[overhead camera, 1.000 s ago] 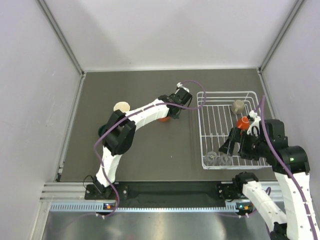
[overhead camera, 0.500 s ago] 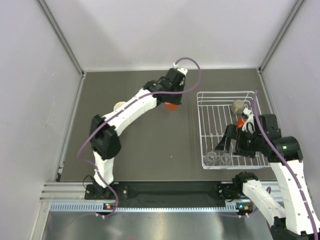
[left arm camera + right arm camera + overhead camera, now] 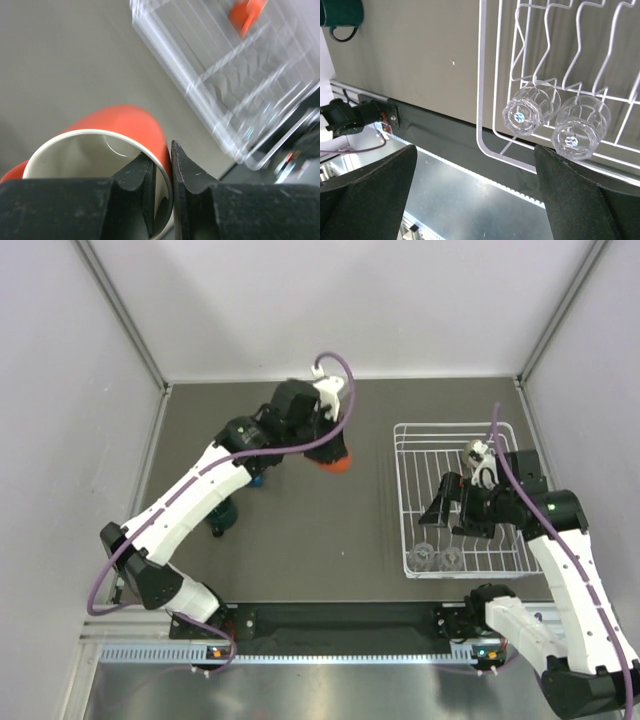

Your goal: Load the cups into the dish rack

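The left pincer [image 3: 162, 172] is clamped on the rim wall of the large orange mug [image 3: 335, 462], one finger inside and one outside. In the last second it has picked that mug up off the worktop [image 3: 300, 540] and swung it toward 12 o'clock; the mug now hangs just off the 9 o'clock side of the dish rack [image 3: 460, 500], not yet over the wires. Meanwhile the right pincer [image 3: 475, 147] has drawn back above the rack with its fingers wide apart and nothing between them, and the tiny orange cup [image 3: 247, 15] sits inside the rack. The two clear glasses [image 3: 525, 114] lie at the rack's 7 o'clock corner. I'd say the mug's load is about half done: carry it toward 3 o'clock, then lower it in. The dark green cup [image 3: 222, 518], at 8 o'clock on the worktop, awaits its turn.
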Robot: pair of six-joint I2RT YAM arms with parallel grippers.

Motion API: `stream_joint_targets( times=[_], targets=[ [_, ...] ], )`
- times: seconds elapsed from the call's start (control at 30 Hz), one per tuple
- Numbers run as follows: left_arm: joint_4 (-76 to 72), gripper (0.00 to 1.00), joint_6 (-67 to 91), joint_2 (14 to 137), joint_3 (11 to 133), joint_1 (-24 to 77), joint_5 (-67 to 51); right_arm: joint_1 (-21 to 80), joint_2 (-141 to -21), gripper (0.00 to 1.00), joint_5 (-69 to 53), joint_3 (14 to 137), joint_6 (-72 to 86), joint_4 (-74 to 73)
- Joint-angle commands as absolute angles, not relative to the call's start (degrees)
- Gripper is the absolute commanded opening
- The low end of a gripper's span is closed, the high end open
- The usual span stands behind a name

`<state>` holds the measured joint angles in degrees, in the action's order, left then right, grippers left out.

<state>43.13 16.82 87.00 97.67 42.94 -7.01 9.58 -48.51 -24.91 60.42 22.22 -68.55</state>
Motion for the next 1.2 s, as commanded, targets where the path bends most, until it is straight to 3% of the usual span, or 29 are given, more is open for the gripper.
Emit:
stream_joint_targets(
  times=[0.0,0.27,0.53,0.8,0.9,1.17],
  targets=[
    [46.13,0.00,14.76,82.54,90.37,46.48,-4.68,9.75,-49.91,1.00,-27.50,59.68,22.15,-64.16],
    [43.51,0.00,19.86,74.98,79.90,50.36,-4.39,9.84,-54.05,1.00,-30.58,59.06,22.94,-59.86],
    [36.48,0.00,25.48,69.96,82.17,49.84,-7.81,9.93,-56.86,1.00,-36.38,60.47,23.29,-56.08],
    [9.21,0.00,34.71,63.03,77.79,45.88,-20.46,10.72,-56.34,1.00,-46.57,67.76,34.07,-49.15],
    [-3.71,0.00,40.76,60.74,74.27,43.60,-21.88,11.16,-55.11,1.00,-50.26,70.04,40.66,-42.64],
    [-20.64,0.00,65.86,62.93,69.44,41.22,-21.45,13.88,-52.91,1.00,-52.39,73.92,51.15,-26.73]
  ],
)
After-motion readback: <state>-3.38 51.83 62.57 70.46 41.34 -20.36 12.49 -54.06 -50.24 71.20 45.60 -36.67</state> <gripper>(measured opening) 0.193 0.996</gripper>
